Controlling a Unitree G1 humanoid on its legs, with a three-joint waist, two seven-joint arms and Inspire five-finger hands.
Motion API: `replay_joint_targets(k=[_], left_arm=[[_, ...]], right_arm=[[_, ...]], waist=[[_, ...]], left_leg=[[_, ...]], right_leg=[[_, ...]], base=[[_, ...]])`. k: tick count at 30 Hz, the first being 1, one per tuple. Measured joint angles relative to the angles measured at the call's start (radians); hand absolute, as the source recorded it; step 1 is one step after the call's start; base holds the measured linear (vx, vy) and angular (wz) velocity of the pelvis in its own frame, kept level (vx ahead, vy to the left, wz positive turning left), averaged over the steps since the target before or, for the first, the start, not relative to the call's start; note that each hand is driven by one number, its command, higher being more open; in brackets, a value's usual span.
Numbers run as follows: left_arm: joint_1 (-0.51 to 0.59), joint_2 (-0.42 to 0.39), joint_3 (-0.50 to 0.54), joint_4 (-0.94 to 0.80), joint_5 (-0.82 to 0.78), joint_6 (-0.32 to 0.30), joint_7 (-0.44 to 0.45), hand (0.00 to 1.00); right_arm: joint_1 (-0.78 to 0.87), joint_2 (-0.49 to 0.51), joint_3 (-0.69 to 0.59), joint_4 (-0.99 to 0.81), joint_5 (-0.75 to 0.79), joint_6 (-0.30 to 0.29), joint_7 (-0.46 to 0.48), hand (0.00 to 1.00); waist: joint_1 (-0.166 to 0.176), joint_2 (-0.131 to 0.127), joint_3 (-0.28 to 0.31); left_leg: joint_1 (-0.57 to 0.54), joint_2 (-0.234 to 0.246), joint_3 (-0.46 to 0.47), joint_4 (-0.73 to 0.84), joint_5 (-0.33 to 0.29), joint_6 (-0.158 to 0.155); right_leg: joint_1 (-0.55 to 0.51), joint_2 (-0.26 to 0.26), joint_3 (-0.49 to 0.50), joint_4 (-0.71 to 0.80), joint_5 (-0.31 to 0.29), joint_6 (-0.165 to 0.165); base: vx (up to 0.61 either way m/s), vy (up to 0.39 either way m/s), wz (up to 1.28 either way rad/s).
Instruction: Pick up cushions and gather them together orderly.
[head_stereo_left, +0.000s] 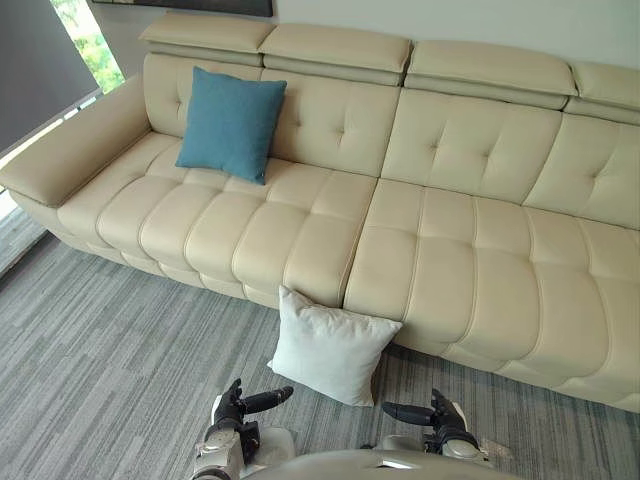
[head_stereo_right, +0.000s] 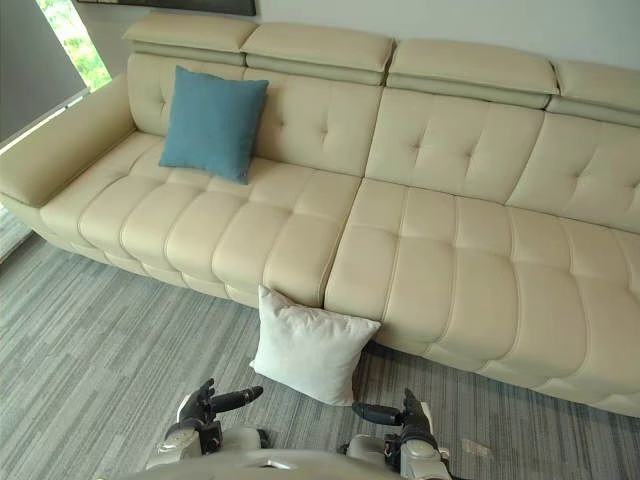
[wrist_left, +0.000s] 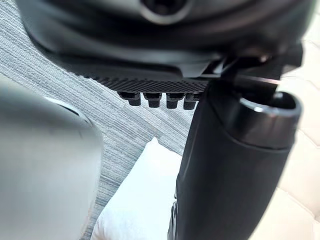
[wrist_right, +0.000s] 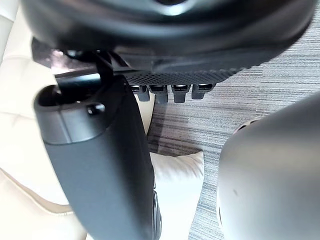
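Both hands sit low at the bottom edge of the head views, our left hand (head_stereo_left: 237, 408) at lower centre-left and our right hand (head_stereo_left: 438, 414) at lower centre-right. Each has relaxed, uncurled fingers and its thumb standing out. Neither has hold of anything, and both are well apart from the cushions' fabric. They are roughly level with each other, with a gap between them about as wide as the cushion ahead.

That white cushion (head_stereo_left: 330, 345) stands on edge in the lower middle of the frame. Its bottom edge rests on the grey carpet (head_stereo_left: 110, 370) and its back leans against the front of the cream sofa (head_stereo_left: 450, 260). The blue cushion (head_stereo_left: 230, 122) is in the upper left, propped upright against the sofa's backrest with its lower edge on the seat, far from the white one.

We judge both cushions to be light, soft and easily squashed. They should not be fragile, and the woven covers look grippy rather than slick. A one-sided pinch at a corner would let the cushion sag and swing. We would rather press flat palms on the two side edges of the white cushion, or curl fingers over its top edge where the filling is thinner. From this pose our hands would need to go forward and a little apart to bracket it.
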Motion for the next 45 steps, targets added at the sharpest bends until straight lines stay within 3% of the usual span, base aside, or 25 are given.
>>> replay_joint_targets(k=[2,4,10,20,22,23,24,26,28,29,30,31,33,39,45], left_arm=[[-0.001,-0.003,-0.007,0.006,0.014,0.000,-0.008,1.00],[-0.005,0.005,-0.024,0.012,0.028,0.000,-0.010,1.00],[-0.003,0.004,-0.023,0.021,0.033,0.000,-0.006,1.00],[-0.014,-0.003,-0.022,0.029,0.030,-0.001,0.015,1.00],[-0.051,0.004,-0.024,0.029,0.015,-0.001,0.024,1.00],[-0.097,0.009,-0.038,0.027,-0.018,-0.002,0.040,1.00],[-0.100,0.009,-0.039,0.027,-0.020,-0.002,0.041,1.00],[-0.168,0.009,-0.047,-0.005,-0.069,-0.002,0.063,1.00],[-0.236,0.014,-0.048,-0.044,-0.096,-0.002,0.074,1.00],[-0.287,0.025,-0.047,-0.086,-0.122,-0.008,0.086,1.00],[-0.292,0.026,-0.047,-0.089,-0.125,-0.009,0.088,1.00],[-0.362,0.055,-0.044,-0.114,-0.152,-0.024,0.106,1.00],[-0.455,0.108,-0.033,-0.142,-0.180,-0.025,0.121,1.00],[-0.646,0.176,0.121,-0.189,-0.220,-0.043,0.174,1.00],[-0.815,0.207,0.090,-0.192,-0.218,-0.044,0.179,1.00]], right_arm=[[-0.008,0.001,0.006,0.003,-0.005,0.007,0.003,1.00],[-0.002,-0.004,0.029,0.008,-0.007,0.007,0.003,1.00],[-0.001,-0.008,0.025,0.009,-0.007,0.007,-0.006,1.00],[0.000,-0.021,-0.004,0.011,0.015,0.006,-0.033,1.00],[-0.033,-0.019,-0.001,0.010,0.028,0.005,-0.039,1.00],[-0.076,-0.021,-0.001,0.008,0.048,0.004,-0.045,1.00],[-0.079,-0.021,-0.001,0.008,0.050,0.004,-0.046,1.00],[-0.158,-0.027,-0.001,-0.005,0.092,0.003,-0.059,1.00],[-0.220,-0.049,0.000,-0.064,0.117,-0.001,-0.063,1.00],[-0.270,-0.080,-0.001,-0.104,0.146,-0.015,-0.081,1.00],[-0.274,-0.083,-0.002,-0.107,0.150,-0.016,-0.082,1.00],[-0.347,-0.119,-0.006,-0.128,0.171,-0.021,-0.108,1.00],[-0.432,-0.151,-0.024,-0.152,0.191,-0.022,-0.140,1.00],[-0.637,-0.170,-0.056,-0.169,0.251,-0.025,-0.206,1.00],[-0.850,-0.181,-0.060,-0.170,0.271,-0.032,-0.213,1.00]], waist=[[-0.011,0.008,-0.001],[-0.015,-0.001,-0.005],[-0.009,0.001,-0.008],[-0.009,0.016,-0.008],[-0.009,0.008,0.012],[-0.008,0.000,0.057],[-0.008,0.000,0.061],[-0.008,-0.016,0.121],[-0.007,-0.018,0.189],[-0.009,-0.017,0.215],[-0.009,-0.016,0.216],[-0.009,-0.017,0.244],[-0.017,-0.024,0.296],[-0.038,-0.023,0.350],[-0.038,-0.012,0.371]], left_leg=[[0.026,-0.003,0.023,-0.036,-0.004,0.006],[0.035,-0.005,0.024,-0.044,-0.012,0.011],[0.084,-0.008,0.080,-0.120,-0.025,0.010],[0.059,-0.019,0.085,-0.143,-0.019,0.015],[-0.010,-0.022,0.071,-0.104,-0.016,0.018],[-0.071,-0.023,0.060,-0.052,-0.016,0.019],[-0.076,-0.023,0.059,-0.049,-0.016,0.019],[-0.205,-0.022,0.041,0.055,-0.018,0.022],[-0.289,-0.012,0.034,0.131,-0.030,0.033],[-0.379,-0.003,0.020,0.188,-0.054,0.035],[-0.387,-0.002,0.019,0.193,-0.057,0.033],[-0.483,0.012,0.012,0.245,-0.086,0.029],[-0.581,0.017,0.006,0.300,-0.086,0.032],[-0.819,0.022,-0.006,0.427,-0.085,0.035],[-1.019,0.028,-0.030,0.533,-0.085,0.036]], right_leg=[[-0.016,0.003,0.026,0.008,0.006,0.005],[-0.022,0.010,0.048,-0.003,0.017,0.007],[-0.045,0.018,0.111,0.005,0.025,0.018],[-0.060,0.021,0.103,-0.038,0.037,0.033],[-0.117,0.013,0.094,-0.014,0.038,0.033],[-0.163,0.005,0.086,0.018,0.038,0.032],[-0.167,0.004,0.085,0.020,0.038,0.032],[-0.273,-0.006,0.081,0.085,0.040,0.030],[-0.343,-0.006,0.081,0.134,0.042,0.026],[-0.430,-0.001,0.081,0.173,0.042,0.025],[-0.438,0.000,0.081,0.177,0.042,0.025],[-0.530,0.012,0.083,0.212,0.047,0.018],[-0.619,0.011,0.084,0.249,0.057,0.012],[-0.853,0.007,0.091,0.358,0.062,0.008],[-1.043,0.007,0.085,0.453,0.062,0.007]], base=[[0.00,0.081,-0.55],[-0.04,0.070,-0.34],[-0.03,0.033,-0.35],[0.05,0.010,-0.01],[-0.05,-0.034,0.19],[-0.11,-0.054,0.22],[-0.15,-0.058,0.22],[-0.14,-0.057,0.13],[-0.26,-0.062,0.04],[-0.30,-0.037,0.00],[-0.31,0.001,-0.10],[-0.24,0.008,-0.10],[-0.25,-0.011,-0.02],[-0.13,-0.046,0.04],[-0.06,-0.042,0.08]])
